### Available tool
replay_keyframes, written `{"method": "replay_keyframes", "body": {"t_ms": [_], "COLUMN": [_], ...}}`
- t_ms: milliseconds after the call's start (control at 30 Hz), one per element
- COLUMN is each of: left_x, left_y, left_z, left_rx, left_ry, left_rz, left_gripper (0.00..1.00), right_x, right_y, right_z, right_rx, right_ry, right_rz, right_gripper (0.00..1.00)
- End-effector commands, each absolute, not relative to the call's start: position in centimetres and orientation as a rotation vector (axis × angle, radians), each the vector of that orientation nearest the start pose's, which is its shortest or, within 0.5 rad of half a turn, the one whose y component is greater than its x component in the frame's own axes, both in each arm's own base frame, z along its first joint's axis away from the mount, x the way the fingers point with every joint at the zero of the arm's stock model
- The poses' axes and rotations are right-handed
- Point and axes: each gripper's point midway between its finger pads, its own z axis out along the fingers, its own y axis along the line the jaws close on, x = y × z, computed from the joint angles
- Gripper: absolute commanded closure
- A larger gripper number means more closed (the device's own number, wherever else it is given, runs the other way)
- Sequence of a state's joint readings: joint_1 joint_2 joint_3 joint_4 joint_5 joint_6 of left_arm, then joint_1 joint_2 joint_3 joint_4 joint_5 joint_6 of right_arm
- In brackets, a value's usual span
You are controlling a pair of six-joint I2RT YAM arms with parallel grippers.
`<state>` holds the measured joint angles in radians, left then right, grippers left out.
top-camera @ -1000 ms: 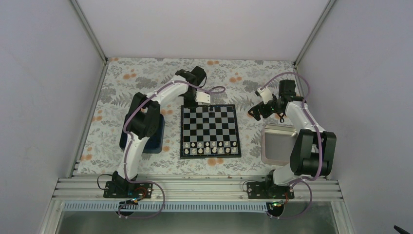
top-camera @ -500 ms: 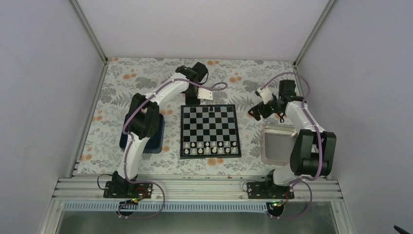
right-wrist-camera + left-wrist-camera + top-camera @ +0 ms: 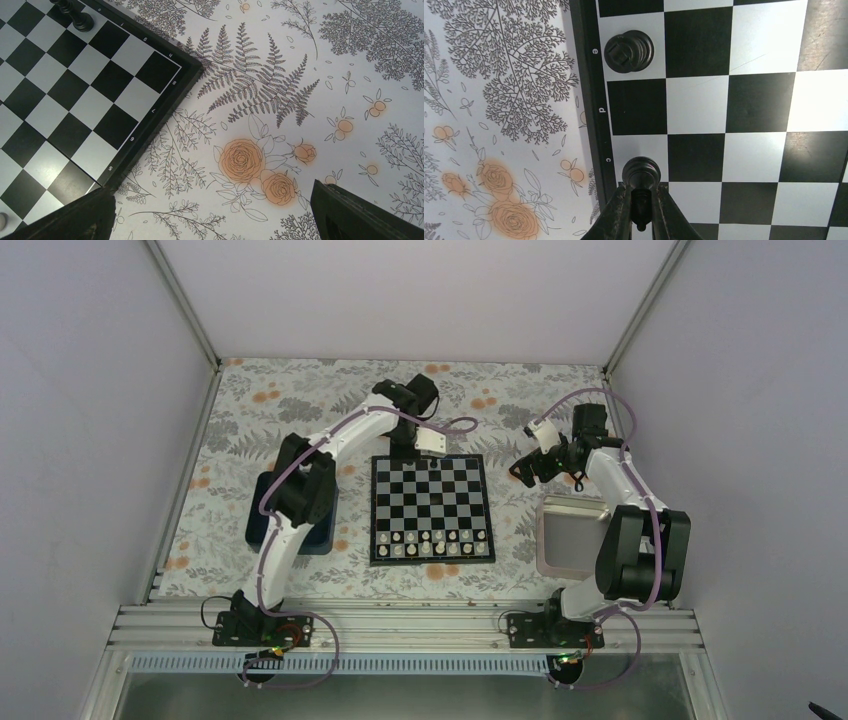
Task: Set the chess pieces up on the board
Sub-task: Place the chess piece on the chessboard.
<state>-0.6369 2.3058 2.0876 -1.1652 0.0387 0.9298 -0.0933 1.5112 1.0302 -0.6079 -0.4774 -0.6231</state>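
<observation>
Left tool [image 3: 642,194] is right at the far edge of the board [image 3: 431,502], and it's clenched hard on a black piece [image 3: 641,172]. The fingers [image 3: 621,212] pinch it from both sides, its round base poking out just beyond the tips. That piece sits over the pale edge square by the letter c on the border, though whether its base touches the board I cannot tell. Two squares along the same edge row, by the letter e, a second black piece [image 3: 629,51] stands upright on its own pale square, well clear of the fingers. From above, the white pieces [image 3: 432,543] fill the two near rows of the board, across from the left tool [image 3: 428,443]. Over on the other side, the right tool [image 3: 525,472] is released, jaws spread wide, holding nothing. It hangs above the flowered desk [image 3: 280,100] just off the board's far right corner. A dark blue tray [image 3: 322,532] lies left of the board under the left arm, and a silver tray [image 3: 568,530] lies to the right.
</observation>
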Motion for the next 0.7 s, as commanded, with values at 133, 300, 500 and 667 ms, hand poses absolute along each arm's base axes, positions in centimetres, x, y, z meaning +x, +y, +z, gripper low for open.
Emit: {"method": "replay_keyframes", "body": {"t_ms": [133,300,500,667], "left_x": [39.2,39.3,39.2,39.6], "left_y": [-29.9,-30.2,-30.2,-30.4], "left_z": [6.3,6.0,5.8,6.3], "left_rx": [2.105,2.104,2.114,2.100], "left_ry": [2.114,2.112,2.119,2.107], "left_rz": [-0.030,-0.038,-0.034,-0.023], "left_gripper": [0.91,0.90,0.85,0.76], "right_x": [36.1,36.1,36.0,36.0], "right_y": [4.8,4.8,4.9,4.9], "right_z": [11.8,11.8,11.6,11.6], "right_rx": [-0.820,-0.821,-0.824,-0.828], "right_ry": [2.364,2.364,2.370,2.368], "right_rz": [0.381,0.380,0.387,0.390], "right_gripper": [0.00,0.00,0.00,0.00]}}
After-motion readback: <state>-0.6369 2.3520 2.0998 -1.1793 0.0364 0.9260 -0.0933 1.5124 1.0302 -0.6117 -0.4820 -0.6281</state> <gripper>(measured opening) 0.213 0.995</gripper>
